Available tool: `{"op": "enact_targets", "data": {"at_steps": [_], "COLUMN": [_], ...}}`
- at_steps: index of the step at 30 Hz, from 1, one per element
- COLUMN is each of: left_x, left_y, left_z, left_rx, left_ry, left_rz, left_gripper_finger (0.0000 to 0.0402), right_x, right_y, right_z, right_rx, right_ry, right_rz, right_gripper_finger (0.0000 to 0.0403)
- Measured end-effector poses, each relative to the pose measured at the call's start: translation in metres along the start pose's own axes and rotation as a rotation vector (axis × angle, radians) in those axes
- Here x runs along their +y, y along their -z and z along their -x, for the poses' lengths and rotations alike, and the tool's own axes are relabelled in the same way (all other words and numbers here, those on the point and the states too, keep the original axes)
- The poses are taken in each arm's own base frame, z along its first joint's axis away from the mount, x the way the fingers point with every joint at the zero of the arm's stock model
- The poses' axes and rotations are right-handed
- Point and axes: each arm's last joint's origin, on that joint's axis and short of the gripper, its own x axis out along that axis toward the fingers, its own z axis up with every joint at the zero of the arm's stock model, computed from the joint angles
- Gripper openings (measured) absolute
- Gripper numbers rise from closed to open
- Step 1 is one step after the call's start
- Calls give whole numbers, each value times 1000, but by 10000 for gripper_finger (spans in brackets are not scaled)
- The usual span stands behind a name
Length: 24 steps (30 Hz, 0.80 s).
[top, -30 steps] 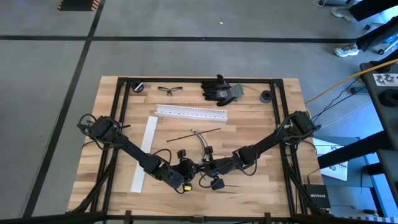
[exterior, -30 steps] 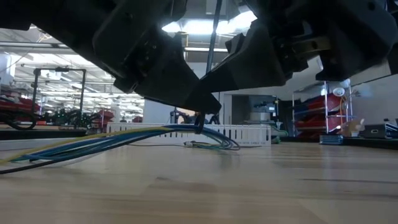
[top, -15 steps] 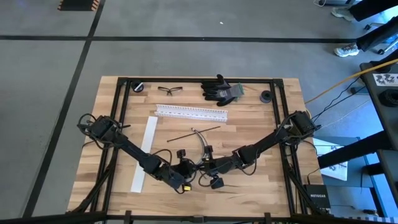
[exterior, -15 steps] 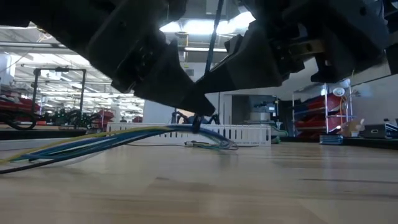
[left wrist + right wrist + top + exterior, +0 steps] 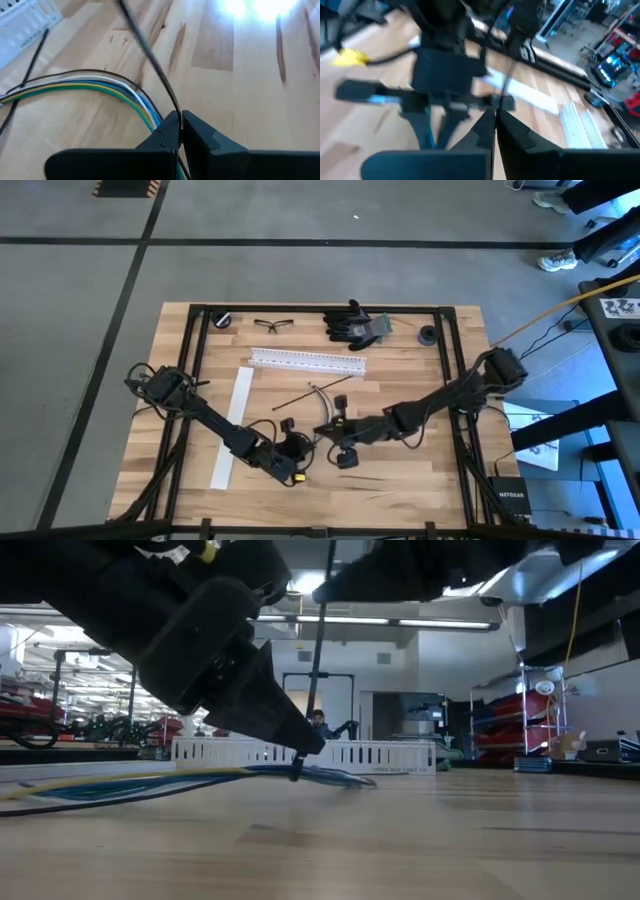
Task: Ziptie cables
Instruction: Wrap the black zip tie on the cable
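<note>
left gripper [image 5: 180, 125] low on the bench [image 5: 420, 470], near the front middle, clenched on a thin black strand, likely the zip tie [image 5: 150, 55], right beside the cables [image 5: 95, 86]. right gripper [image 5: 495, 117] just across, raised, clenched on the same strand's upper end. to do this well: keep the strand taut between both grippers and draw it slowly so the loop cinches without dragging the bundle. cables lie flat, a gently curved multicoloured bundle: black, white, yellow, green, blue.
</note>
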Motion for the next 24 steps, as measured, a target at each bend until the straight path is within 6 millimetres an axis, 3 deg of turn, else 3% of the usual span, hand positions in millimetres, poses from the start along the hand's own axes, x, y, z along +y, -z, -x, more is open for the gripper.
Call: {"op": "enact_targets", "data": {"at_steps": [5, 8, 15, 19, 24], "left_x": [0, 0, 0, 0, -1], "left_y": [1, 1, 2, 1, -1], "left_z": [0, 0, 0, 0, 0], "left_rx": [7, 7, 9, 6, -11], "left_ry": [-1, -1, 2, 4, 12], "left_rz": [-5, -2, -2, 4, 17], "left_gripper_finger": [1, 1, 1, 1, 1], "right_x": [-8, -13, -30, -39, -38], "right_y": [2, -2, -12, -11, 13], "right_z": [9, 17, 52, 71, 76], "right_rx": [86, 99, 173, 223, 217], "right_ry": [19, 40, 20, -120, -249], "right_rz": [-5, -23, -110, -162, -250], "right_gripper_finger": [4, 27, 142, 201, 244]}}
